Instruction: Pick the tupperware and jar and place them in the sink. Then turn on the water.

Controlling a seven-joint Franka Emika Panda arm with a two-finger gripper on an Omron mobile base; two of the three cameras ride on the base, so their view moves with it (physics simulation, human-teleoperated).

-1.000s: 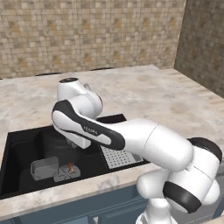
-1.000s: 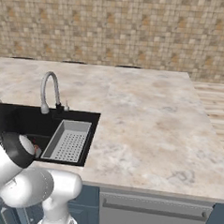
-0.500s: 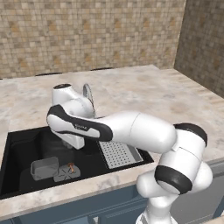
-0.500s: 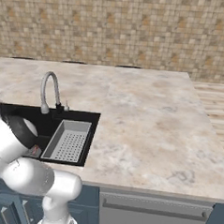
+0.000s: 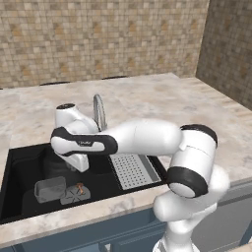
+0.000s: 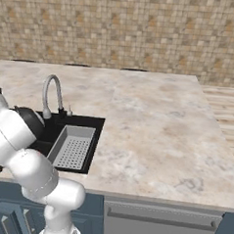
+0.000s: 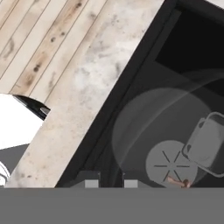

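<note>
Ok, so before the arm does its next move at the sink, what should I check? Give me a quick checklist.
1. The tupperware is in the sink: ok, it lies on the floor beside the drain.
2. The jar is inside the basin: ok.
3. The jar rests on the sink floor: cannot tell, it is see-through and faint.
4. The gripper has let go of the jar: not ok, the jaws stand close together with the jar's wall running between them.
5. Water runs from the tap: not ok, no stream shows.
</note>
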